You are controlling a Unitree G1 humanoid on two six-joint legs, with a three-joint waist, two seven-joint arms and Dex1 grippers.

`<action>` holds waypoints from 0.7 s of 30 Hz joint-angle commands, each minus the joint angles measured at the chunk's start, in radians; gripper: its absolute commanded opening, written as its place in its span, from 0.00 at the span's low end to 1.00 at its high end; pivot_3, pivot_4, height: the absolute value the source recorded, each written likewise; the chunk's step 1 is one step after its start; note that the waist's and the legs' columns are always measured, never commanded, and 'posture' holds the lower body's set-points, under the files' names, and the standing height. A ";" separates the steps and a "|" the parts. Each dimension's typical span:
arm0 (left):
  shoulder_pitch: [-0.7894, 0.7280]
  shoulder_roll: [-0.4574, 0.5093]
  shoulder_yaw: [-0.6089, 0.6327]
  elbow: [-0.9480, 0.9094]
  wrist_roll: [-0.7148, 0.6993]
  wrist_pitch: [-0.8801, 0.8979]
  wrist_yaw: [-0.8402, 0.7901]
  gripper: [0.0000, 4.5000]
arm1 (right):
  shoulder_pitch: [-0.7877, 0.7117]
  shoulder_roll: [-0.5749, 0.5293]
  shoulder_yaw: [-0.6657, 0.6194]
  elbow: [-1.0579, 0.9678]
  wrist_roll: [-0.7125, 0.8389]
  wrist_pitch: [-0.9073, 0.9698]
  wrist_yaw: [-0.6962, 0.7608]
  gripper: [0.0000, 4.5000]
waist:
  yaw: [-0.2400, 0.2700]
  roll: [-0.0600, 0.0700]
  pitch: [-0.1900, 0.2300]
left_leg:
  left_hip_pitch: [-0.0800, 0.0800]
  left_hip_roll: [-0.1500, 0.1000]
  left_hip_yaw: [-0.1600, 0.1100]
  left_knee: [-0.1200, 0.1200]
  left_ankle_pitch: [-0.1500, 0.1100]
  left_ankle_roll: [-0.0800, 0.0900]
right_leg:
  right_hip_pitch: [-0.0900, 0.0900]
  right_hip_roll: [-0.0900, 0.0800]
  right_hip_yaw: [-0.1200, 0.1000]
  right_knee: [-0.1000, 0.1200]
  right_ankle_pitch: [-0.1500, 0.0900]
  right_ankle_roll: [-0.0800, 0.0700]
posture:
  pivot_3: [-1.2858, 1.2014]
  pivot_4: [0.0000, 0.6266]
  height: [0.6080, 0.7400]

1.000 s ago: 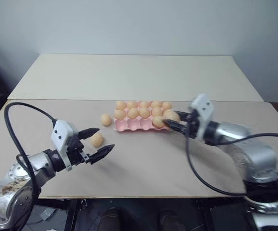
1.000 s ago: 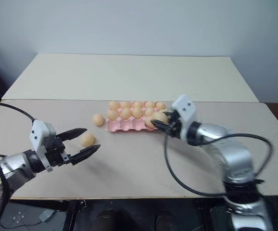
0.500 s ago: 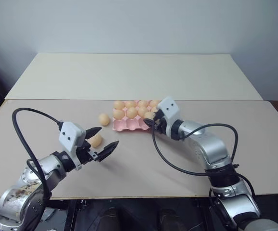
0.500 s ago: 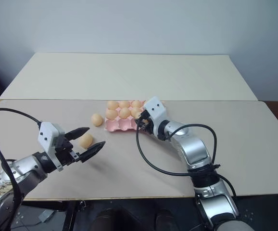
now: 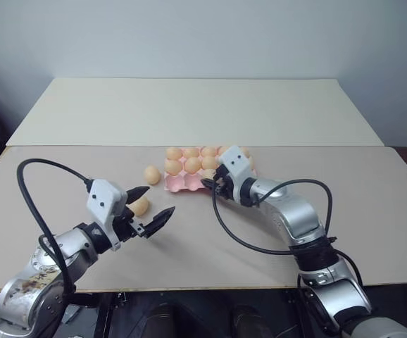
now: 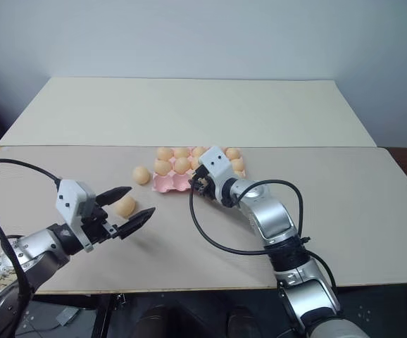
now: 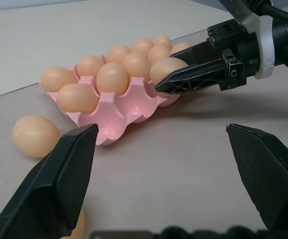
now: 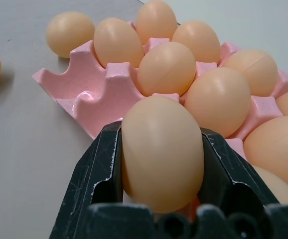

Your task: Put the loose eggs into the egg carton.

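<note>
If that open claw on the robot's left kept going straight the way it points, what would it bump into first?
Probably the pink egg carton: from the left gripper, its near corner lies straight ahead. One loose egg sits just off that line. Depth is hard to judge.

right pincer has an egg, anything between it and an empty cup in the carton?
Nothing visible. The right pincer is shut on an egg at the near edge of the egg carton. The empty near-row cups lie just ahead, with no loose egg or the left pincer between.
</note>
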 commanded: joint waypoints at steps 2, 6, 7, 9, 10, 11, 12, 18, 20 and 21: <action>-0.005 -0.001 0.021 -0.034 -0.015 -0.004 0.003 1.00 | -0.022 0.004 -0.029 -0.025 -0.004 0.015 -0.010 0.68 | 0.000 0.000 0.000 | 0.000 0.000 0.000 0.000 0.000 0.000 | 0.000 0.000 0.000 0.000 0.000 0.000 | 0.52 0.24 1.00; -0.009 0.001 0.023 -0.028 -0.013 -0.004 0.001 1.00 | -0.023 0.001 -0.037 -0.031 0.000 0.018 -0.010 0.97 | 0.000 0.000 0.000 | 0.000 0.000 0.000 0.000 0.000 0.000 | 0.000 0.000 0.000 0.000 0.000 0.000 | 0.52 0.24 1.00; -0.010 0.000 0.024 -0.027 -0.011 -0.005 0.003 1.00 | -0.022 -0.003 -0.042 -0.041 0.004 0.019 -0.007 0.99 | 0.000 0.000 0.000 | 0.000 0.000 0.000 0.000 0.000 0.000 | 0.000 0.000 0.000 0.000 0.000 0.000 | 0.52 0.24 1.00; -0.010 -0.001 0.029 -0.026 -0.013 -0.004 0.007 1.00 | -0.020 -0.010 -0.052 -0.060 0.014 0.027 -0.001 0.99 | 0.000 0.000 0.000 | 0.000 0.000 0.000 0.000 0.000 0.000 | 0.000 0.000 0.000 0.000 0.000 0.000 | 0.52 0.24 1.00; -0.008 0.000 0.035 -0.026 -0.016 -0.003 0.006 1.00 | -0.019 -0.018 -0.059 -0.077 0.020 0.035 0.003 0.99 | 0.000 0.000 0.000 | 0.000 0.000 0.000 0.000 0.000 0.000 | 0.000 0.000 0.000 0.000 0.000 0.000 | 0.52 0.24 1.00; -0.006 0.002 0.039 -0.025 -0.018 -0.003 0.003 1.00 | -0.019 -0.025 -0.067 -0.092 0.025 0.044 0.006 0.99 | 0.000 0.000 0.000 | 0.000 0.000 0.000 0.000 0.000 0.000 | 0.000 0.000 0.000 0.000 0.000 0.000 | 0.52 0.24 1.00; -0.003 0.004 0.043 -0.023 -0.019 -0.004 0.000 1.00 | -0.018 -0.032 -0.074 -0.111 0.031 0.052 0.008 0.99 | 0.000 0.000 0.000 | 0.000 0.000 0.000 0.000 0.000 0.000 | 0.000 0.000 0.000 0.000 0.000 0.000 | 0.52 0.24 1.00; 0.004 0.016 0.072 -0.016 -0.026 0.001 -0.016 1.00 | 0.007 -0.099 -0.123 -0.284 0.103 0.104 0.078 0.99 | 0.001 0.000 0.000 | 0.000 0.000 0.000 0.000 -0.001 0.001 | 0.000 0.000 0.000 0.000 0.000 0.000 | 0.52 0.24 1.00; 0.010 0.019 0.080 -0.013 -0.025 0.000 -0.017 1.00 | 0.018 -0.123 -0.138 -0.324 0.127 0.111 0.098 0.99 | 0.000 0.000 0.000 | 0.000 0.000 0.000 -0.001 -0.001 0.002 | 0.000 0.000 0.000 0.000 0.000 0.000 | 0.52 0.24 1.00; 0.015 0.021 0.085 -0.011 -0.022 0.000 -0.013 1.00 | 0.031 -0.143 -0.149 -0.347 0.140 0.102 0.118 0.99 | 0.000 0.000 0.000 | 0.000 0.000 0.000 0.000 -0.001 0.002 | 0.000 0.000 0.000 0.000 0.000 0.000 | 0.52 0.24 1.00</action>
